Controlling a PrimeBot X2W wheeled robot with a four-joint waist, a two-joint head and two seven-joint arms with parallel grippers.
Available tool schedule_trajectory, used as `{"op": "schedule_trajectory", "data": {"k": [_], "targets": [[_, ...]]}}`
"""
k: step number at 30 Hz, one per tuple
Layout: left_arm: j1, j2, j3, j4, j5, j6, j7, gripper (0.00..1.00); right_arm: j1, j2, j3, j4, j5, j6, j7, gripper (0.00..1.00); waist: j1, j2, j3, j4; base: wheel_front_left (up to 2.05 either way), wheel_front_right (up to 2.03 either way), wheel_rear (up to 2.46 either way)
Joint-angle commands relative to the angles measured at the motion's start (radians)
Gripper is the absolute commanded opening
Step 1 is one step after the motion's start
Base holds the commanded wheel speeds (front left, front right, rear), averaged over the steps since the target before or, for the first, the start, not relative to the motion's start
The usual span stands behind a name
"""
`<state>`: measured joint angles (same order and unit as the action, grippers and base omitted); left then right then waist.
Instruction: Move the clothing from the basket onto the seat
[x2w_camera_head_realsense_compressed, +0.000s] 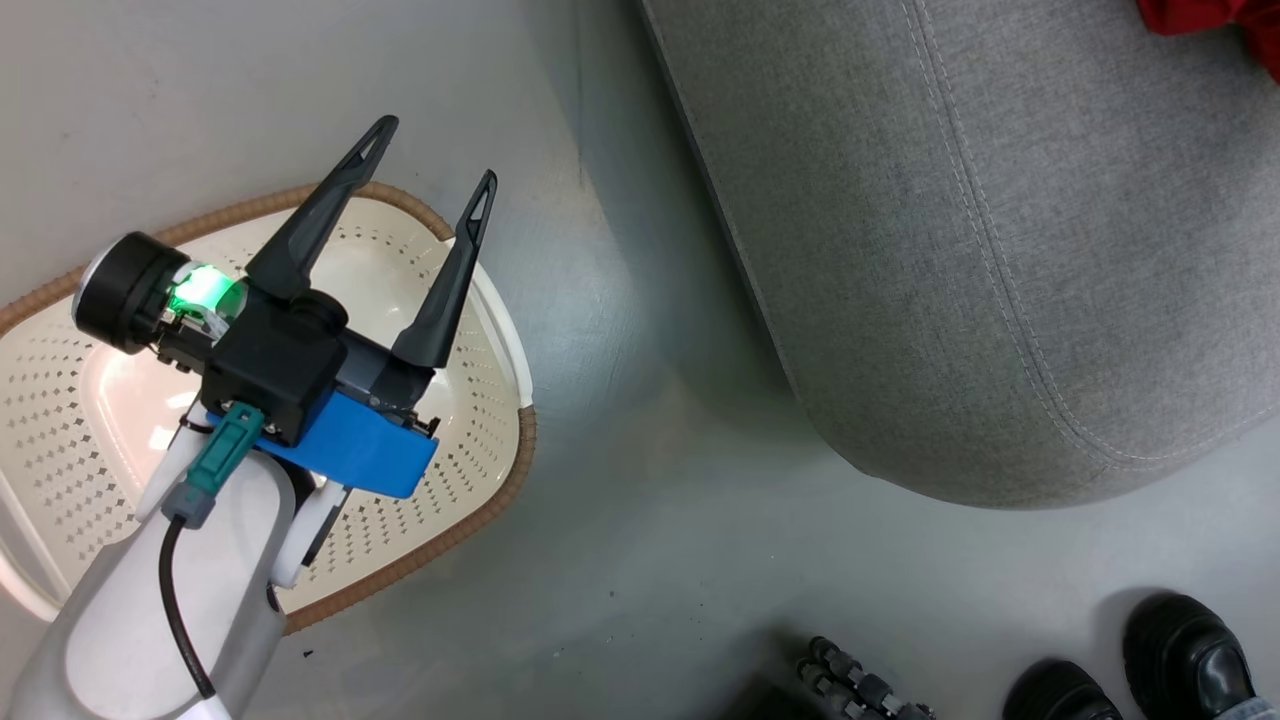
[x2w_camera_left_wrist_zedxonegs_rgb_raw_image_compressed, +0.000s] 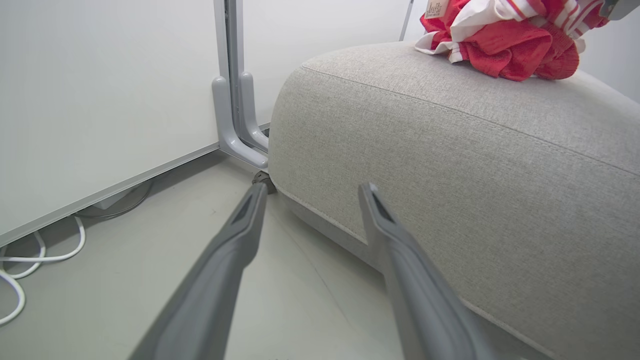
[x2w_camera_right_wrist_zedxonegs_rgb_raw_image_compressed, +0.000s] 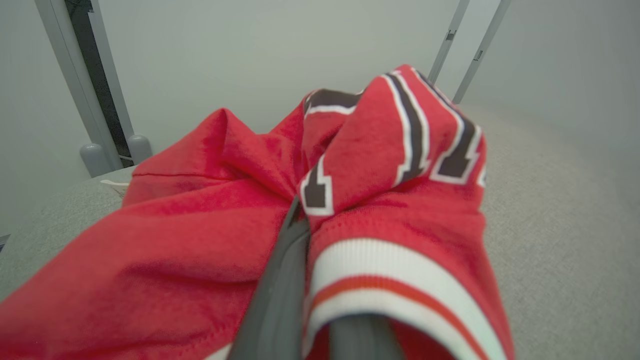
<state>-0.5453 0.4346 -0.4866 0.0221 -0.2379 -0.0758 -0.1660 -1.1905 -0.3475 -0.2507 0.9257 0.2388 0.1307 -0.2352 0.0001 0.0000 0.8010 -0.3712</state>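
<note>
The clothing (x2w_camera_right_wrist_zedxonegs_rgb_raw_image_compressed: 380, 165) lies bunched on the seat (x2w_camera_head_realsense_compressed: 1000, 250), a red heap with white trim and black-and-white lettering. In the head view only a red scrap of it (x2w_camera_head_realsense_compressed: 1210, 20) shows, cut off by the top right corner. The left wrist view has it (x2w_camera_left_wrist_zedxonegs_rgb_raw_image_compressed: 505, 40) on the cushion's top (x2w_camera_left_wrist_zedxonegs_rgb_raw_image_compressed: 450, 175), its upper part out of frame.

The right gripper (x2w_camera_right_wrist_zedxonegs_rgb_raw_image_compressed: 310, 300) is clamped on the clothing: its two dark fingers stand close together with a fold of cloth pinched between them. The tips are buried in fabric, and a white-and-red band drapes over one finger.

The left gripper (x2w_camera_head_realsense_compressed: 437, 152) hangs above the basket (x2w_camera_head_realsense_compressed: 450, 480) with its fingers spread apart and nothing between them. From its own wrist it (x2w_camera_left_wrist_zedxonegs_rgb_raw_image_compressed: 314, 189) points at the seat's lower side and the floor. The arm hides the middle of the basket, and the picture's left edge cuts off the basket's far side.

A person's black shoes (x2w_camera_head_realsense_compressed: 1190, 640) stand on the floor at the lower right, partly cropped. Beside them is a dark ridged object (x2w_camera_head_realsense_compressed: 860, 685) too cut off to identify.
</note>
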Motion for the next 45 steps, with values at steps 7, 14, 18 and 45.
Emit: {"op": "schedule_trajectory", "data": {"k": [7, 14, 18, 45], "targets": [[-0.005, 0.002, -0.004, 0.007, -0.009, 0.005, -0.009, 1.0, -0.027, -0.002, 0.023, 0.031, -0.002, 0.0, -0.017, 1.0, -0.0001, 0.0, -0.004, 0.004, 0.0, 0.0, 0.0], [-0.019, -0.01, -0.015, 0.026, -0.015, 0.005, -0.021, 1.0, -0.024, -0.005, 0.036, 0.039, -0.001, 0.0, -0.023, 1.0, -0.0001, 0.0, -0.015, 0.016, 0.0, 0.0, 0.0], [-0.017, -0.02, -0.022, 0.048, -0.019, 0.007, -0.034, 1.0, -0.014, -0.008, 0.043, 0.042, -0.005, 0.0, -0.025, 1.0, -0.0001, 0.0, -0.035, 0.024, 0.0, 0.0, 0.0], [0.141, -0.215, 0.026, 0.229, -0.075, -0.021, -0.1, 1.0, 0.349, -0.012, 0.092, -0.058, -0.019, 0.0, -0.03, 1.0, -0.0001, 0.0, -0.394, 0.137, 0.0, 0.0, 0.0]]}}
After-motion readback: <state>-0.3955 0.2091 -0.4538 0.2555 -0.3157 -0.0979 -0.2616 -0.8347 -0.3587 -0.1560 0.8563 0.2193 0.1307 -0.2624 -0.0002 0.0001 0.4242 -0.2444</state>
